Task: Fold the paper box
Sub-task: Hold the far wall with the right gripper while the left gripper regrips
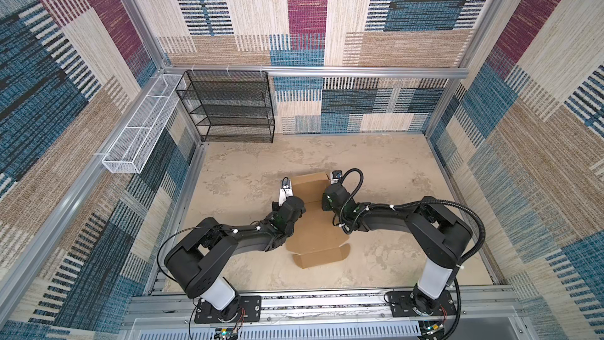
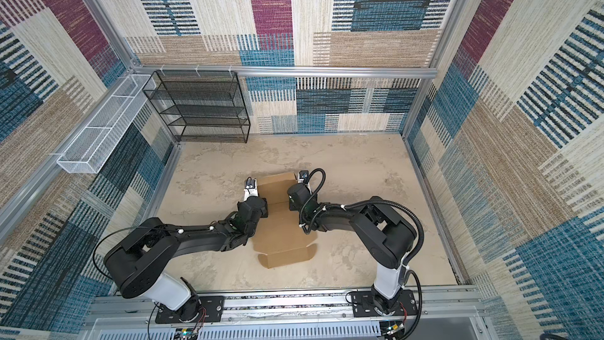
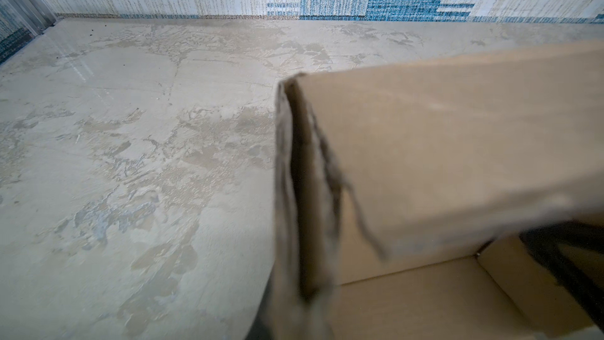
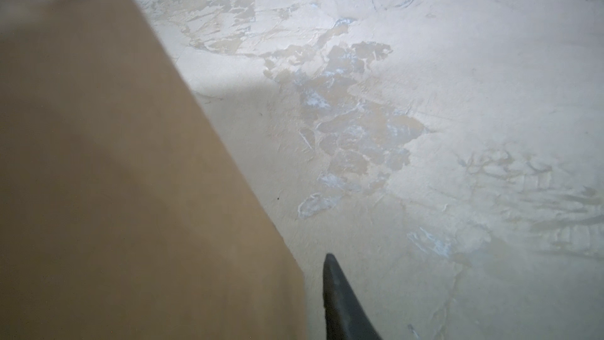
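The paper box point(image 1: 313, 233) is a brown cardboard sheet lying mid-table in both top views, its far part point(image 2: 277, 188) raised between my two grippers. My left gripper point(image 1: 289, 196) is at the box's left wall. In the left wrist view the doubled cardboard edge point(image 3: 294, 191) runs down into the jaws and hides them, so it looks shut on that wall. My right gripper point(image 1: 330, 188) is at the right wall. The right wrist view shows one dark finger point(image 4: 340, 305) a small gap away from the cardboard panel point(image 4: 114, 174). The other finger is hidden behind the panel.
A black mesh shelf rack point(image 1: 228, 106) stands at the back left against the wall. A white wire basket point(image 1: 140, 129) hangs on the left rail. The mottled beige table point(image 1: 392, 191) is closed in by patterned walls. The box's near flap point(image 1: 322, 255) lies toward the front edge.
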